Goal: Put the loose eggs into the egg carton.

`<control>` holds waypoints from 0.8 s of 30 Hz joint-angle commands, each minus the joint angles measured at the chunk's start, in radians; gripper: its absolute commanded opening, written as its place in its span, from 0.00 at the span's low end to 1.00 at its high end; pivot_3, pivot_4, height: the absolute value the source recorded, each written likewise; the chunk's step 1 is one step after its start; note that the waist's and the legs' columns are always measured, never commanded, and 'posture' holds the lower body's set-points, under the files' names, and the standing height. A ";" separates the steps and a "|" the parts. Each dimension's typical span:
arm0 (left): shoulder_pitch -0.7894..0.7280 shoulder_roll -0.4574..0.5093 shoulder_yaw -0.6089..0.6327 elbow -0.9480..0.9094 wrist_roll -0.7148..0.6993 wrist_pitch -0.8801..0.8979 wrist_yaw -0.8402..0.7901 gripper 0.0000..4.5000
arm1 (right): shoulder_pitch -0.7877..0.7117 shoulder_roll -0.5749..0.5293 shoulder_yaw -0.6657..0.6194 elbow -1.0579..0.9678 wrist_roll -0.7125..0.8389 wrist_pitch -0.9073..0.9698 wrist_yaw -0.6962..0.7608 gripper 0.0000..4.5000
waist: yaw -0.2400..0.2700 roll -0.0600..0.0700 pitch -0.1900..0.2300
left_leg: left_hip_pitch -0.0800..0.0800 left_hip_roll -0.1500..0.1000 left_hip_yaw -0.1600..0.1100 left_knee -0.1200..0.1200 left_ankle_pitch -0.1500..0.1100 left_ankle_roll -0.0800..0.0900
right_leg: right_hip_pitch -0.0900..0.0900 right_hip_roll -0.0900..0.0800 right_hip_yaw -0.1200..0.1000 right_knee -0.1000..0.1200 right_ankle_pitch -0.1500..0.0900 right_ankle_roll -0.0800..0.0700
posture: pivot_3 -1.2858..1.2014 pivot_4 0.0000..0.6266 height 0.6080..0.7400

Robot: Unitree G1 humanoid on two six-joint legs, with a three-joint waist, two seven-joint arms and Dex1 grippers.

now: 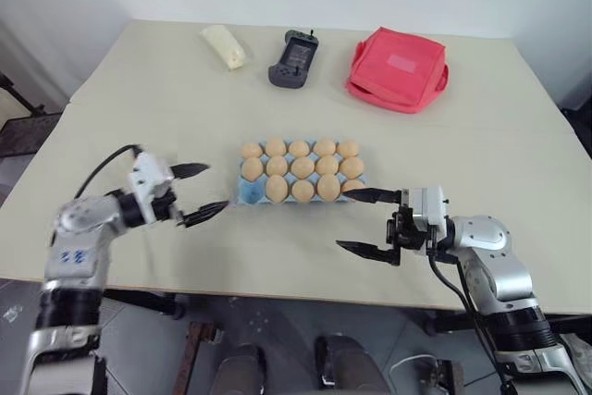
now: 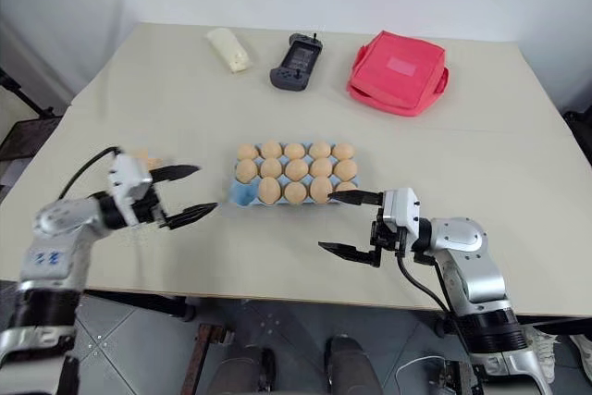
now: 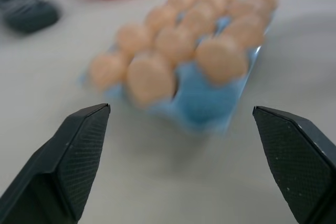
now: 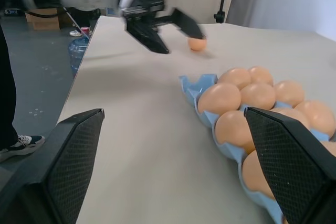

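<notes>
the left gripper (image 1: pixel 200 193) hangs over the table (image 1: pixel 111 90) with its two black fingers spread wide and nothing between them, pointing toward the near left corner of the egg carton (image 1: pixel 248 193). bare tabletop lies between its fingertips and that corner, and the table's near edge runs close below it. a single loose egg (image 4: pixel 197 44) rests on the table just behind this gripper, apart from its fingers.

the right gripper (image 1: pixel 370 222) hovers by the carton's near right corner, fingers also parted and holding nothing; its upper finger reaches to just beside the carton, though contact cannot be told. open table spreads between the two grippers along the near edge.

the light blue carton sits mid-table, cups filled with tan eggs (image 1: pixel 302 167) except the near left cup, which shows blue. along the far edge lie a pale packet (image 1: pixel 225 46), a dark handheld device (image 1: pixel 294 59) and a red pouch (image 1: pixel 398 68), well apart from both grippers.
</notes>
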 commanded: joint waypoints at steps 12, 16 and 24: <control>0.322 -0.131 0.387 -0.056 -0.062 -0.059 0.399 1.00 | -0.030 0.005 0.003 -0.018 0.031 0.033 0.045 1.00 | 0.005 0.000 0.000 | 0.000 -0.002 -0.003 -0.008 0.000 0.001 | 0.002 -0.003 -0.005 -0.009 0.000 0.000 | 0.52 0.24 1.00; 0.255 -0.124 0.337 -0.057 -0.069 -0.015 0.424 1.00 | -0.042 0.005 -0.001 -0.009 0.029 0.037 0.052 1.00 | 0.004 0.000 0.000 | 0.000 -0.003 -0.003 -0.008 0.001 0.002 | 0.002 -0.005 -0.005 -0.009 0.000 0.000 | 0.52 0.24 1.00; -0.065 -0.039 0.217 0.176 -0.005 0.027 0.456 1.00 | -0.042 0.002 -0.002 -0.010 0.024 0.037 0.054 1.00 | 0.003 0.000 0.000 | -0.001 -0.004 -0.004 -0.008 0.002 0.001 | 0.002 -0.007 -0.013 -0.007 0.000 0.000 | 0.52 0.24 1.00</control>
